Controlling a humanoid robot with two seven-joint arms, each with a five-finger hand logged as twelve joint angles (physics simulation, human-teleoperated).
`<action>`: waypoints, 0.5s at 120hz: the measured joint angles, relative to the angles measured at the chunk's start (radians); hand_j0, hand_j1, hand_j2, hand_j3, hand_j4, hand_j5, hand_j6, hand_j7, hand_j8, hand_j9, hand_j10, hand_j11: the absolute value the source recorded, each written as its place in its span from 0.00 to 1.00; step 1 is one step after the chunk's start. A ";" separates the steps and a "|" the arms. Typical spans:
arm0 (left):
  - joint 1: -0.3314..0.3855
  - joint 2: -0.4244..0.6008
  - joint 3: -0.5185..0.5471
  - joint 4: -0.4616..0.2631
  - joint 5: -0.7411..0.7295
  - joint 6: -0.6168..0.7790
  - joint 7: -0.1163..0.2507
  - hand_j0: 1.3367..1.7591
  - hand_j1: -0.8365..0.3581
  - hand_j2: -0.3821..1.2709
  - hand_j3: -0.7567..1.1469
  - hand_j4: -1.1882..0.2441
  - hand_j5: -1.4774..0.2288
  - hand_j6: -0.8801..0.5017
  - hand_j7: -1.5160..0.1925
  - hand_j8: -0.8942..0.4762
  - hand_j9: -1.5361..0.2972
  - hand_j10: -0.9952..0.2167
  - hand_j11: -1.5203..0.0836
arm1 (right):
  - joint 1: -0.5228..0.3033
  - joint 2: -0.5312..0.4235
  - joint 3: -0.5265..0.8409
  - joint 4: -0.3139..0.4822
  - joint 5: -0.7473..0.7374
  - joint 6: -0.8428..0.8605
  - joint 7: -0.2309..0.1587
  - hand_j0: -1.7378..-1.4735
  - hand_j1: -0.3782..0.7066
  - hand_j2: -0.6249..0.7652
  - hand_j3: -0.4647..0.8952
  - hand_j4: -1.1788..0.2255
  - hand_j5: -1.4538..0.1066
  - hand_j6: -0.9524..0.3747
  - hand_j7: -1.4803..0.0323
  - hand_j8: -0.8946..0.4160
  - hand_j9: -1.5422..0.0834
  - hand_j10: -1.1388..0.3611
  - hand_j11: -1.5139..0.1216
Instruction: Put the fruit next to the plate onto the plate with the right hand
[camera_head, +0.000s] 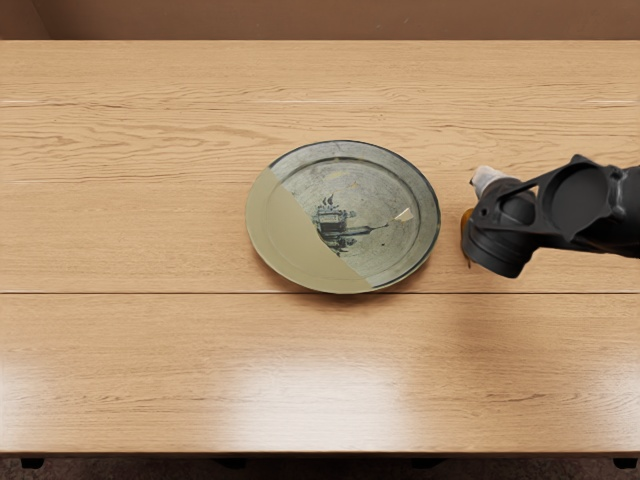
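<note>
Lying under the right hand (498, 236), the fruit (465, 229) barely shows.

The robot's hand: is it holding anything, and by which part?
Cannot tell. The right hand covers an orange fruit beside the plate; only a sliver of it shows, so any grip is hidden.
</note>
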 joint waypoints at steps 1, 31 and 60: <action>0.000 0.000 0.000 0.000 0.000 0.000 0.000 0.76 0.99 0.23 0.40 0.83 0.87 0.64 0.89 0.65 0.84 0.82 0.95 | -0.001 0.001 0.000 -0.002 0.000 0.000 0.000 0.30 0.23 0.42 0.34 0.71 0.78 0.58 0.82 0.54 0.80 0.64 0.78; 0.000 0.000 0.000 0.000 0.000 0.000 0.000 0.76 0.99 0.23 0.40 0.83 0.87 0.64 0.89 0.65 0.84 0.82 0.95 | -0.028 0.018 0.000 -0.038 -0.001 0.000 0.000 0.30 0.26 0.42 0.34 0.69 0.76 0.56 0.80 0.52 0.78 0.62 0.76; 0.000 0.000 0.000 0.000 0.000 0.000 0.000 0.76 0.99 0.23 0.40 0.83 0.87 0.64 0.89 0.65 0.84 0.82 0.95 | -0.036 0.036 0.002 -0.066 0.004 0.000 0.000 0.30 0.23 0.42 0.34 0.71 0.78 0.58 0.82 0.54 0.80 0.64 0.78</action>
